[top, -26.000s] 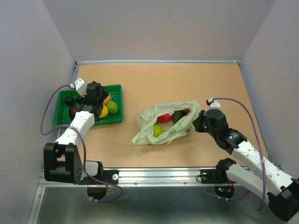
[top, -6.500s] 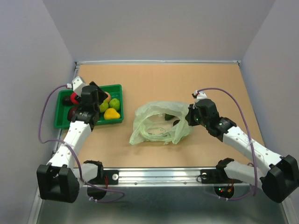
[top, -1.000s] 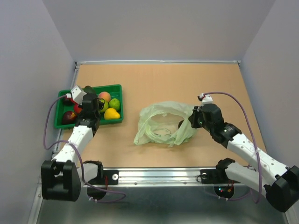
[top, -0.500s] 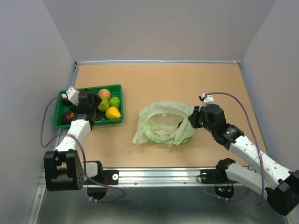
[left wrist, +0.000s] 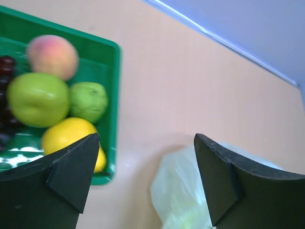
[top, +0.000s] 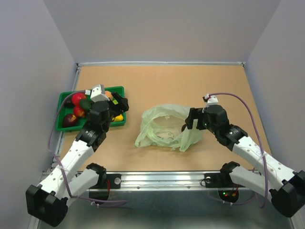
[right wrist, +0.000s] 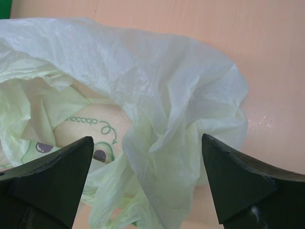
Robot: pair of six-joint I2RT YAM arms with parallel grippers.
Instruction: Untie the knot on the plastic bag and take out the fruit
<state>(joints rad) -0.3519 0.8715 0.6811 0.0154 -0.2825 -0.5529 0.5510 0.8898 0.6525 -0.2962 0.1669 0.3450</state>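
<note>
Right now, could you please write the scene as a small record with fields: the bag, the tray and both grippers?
plastic bag: lies on the table, mouth open, looks empty
green tray: left of the bag, apart from it; holds a red apple, green apple, yellow fruit and peach, among others
left gripper: open, empty, by the tray's right edge
right gripper: open, empty, at the bag's right side

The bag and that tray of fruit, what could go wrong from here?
The right gripper stands open at the edge of the thin bag; the plastic could snag on a finger and get dragged. The left gripper hangs open close to the tray corner; a careless swing might bump it and jostle the yellow fruit by the rim.
</note>
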